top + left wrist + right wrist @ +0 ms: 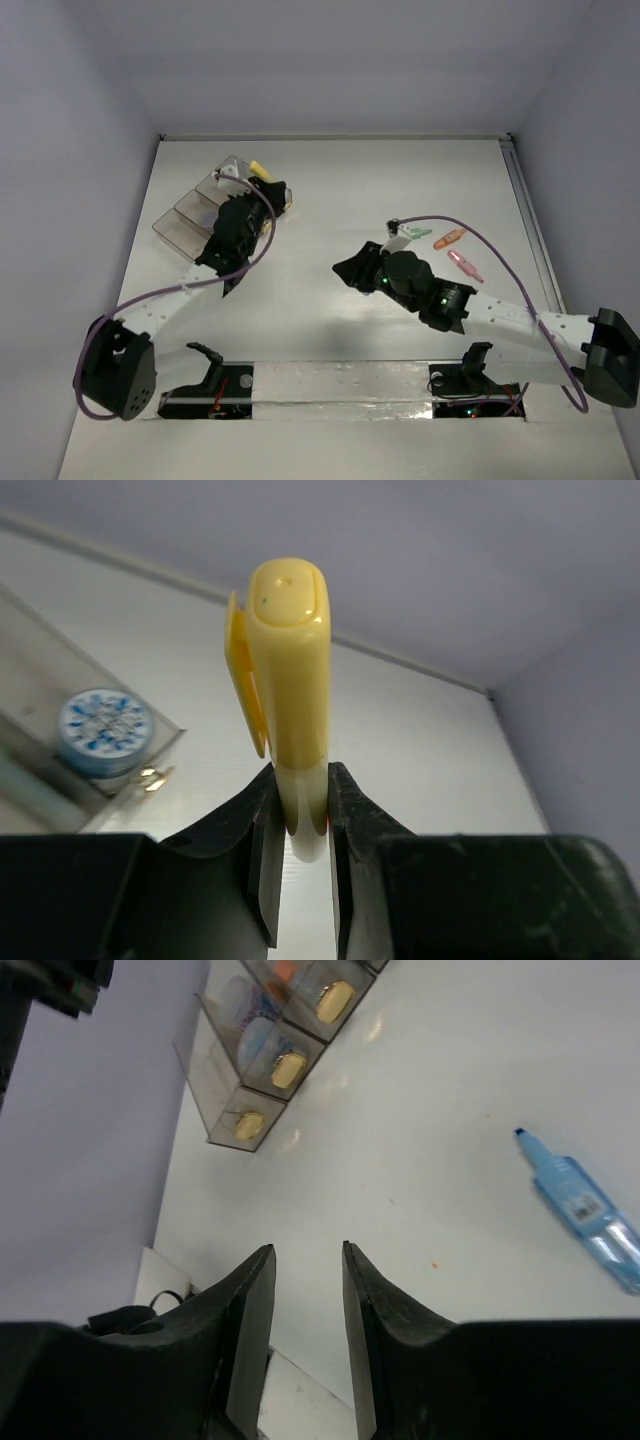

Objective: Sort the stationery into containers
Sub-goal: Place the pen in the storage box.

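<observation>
At far-right end of containers (pixel 178 232): left fingers (pixel 300 792) clenched on yellow pen (pixel 290 680), long axis in line with fingers, cap outward. Well right of containers: right fingers (pixel 308 1260) parted, empty. blue pen (pixel 585 1215) flat on table (pixel 430 1110), off their right side, lying slantwise.

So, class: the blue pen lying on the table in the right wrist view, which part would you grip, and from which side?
Grip the blue pen across its wider barrel, behind the narrow tip, coming down from above. It lies flat on the table with nothing against either long side, so the open right pincer could probably straddle it once turned crosswise to its length.
</observation>
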Controlling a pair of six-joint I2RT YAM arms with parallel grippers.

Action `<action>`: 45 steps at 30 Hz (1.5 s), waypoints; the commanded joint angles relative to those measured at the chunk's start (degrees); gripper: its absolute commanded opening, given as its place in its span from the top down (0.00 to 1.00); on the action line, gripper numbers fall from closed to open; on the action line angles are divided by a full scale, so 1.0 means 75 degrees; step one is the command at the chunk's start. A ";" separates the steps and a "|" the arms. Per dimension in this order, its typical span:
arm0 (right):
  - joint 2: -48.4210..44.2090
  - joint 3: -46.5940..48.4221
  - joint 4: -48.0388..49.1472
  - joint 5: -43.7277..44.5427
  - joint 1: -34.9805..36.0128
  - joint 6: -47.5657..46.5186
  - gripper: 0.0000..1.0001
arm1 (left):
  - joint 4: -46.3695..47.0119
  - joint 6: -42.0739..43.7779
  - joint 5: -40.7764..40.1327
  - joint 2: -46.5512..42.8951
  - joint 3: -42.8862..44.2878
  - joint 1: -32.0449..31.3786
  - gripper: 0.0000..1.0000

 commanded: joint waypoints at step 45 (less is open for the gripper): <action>-0.3013 -0.1068 -0.2184 0.1013 -0.0065 -0.1065 0.44 | -0.2771 -0.1724 0.0508 0.2756 0.1546 0.3179 0.40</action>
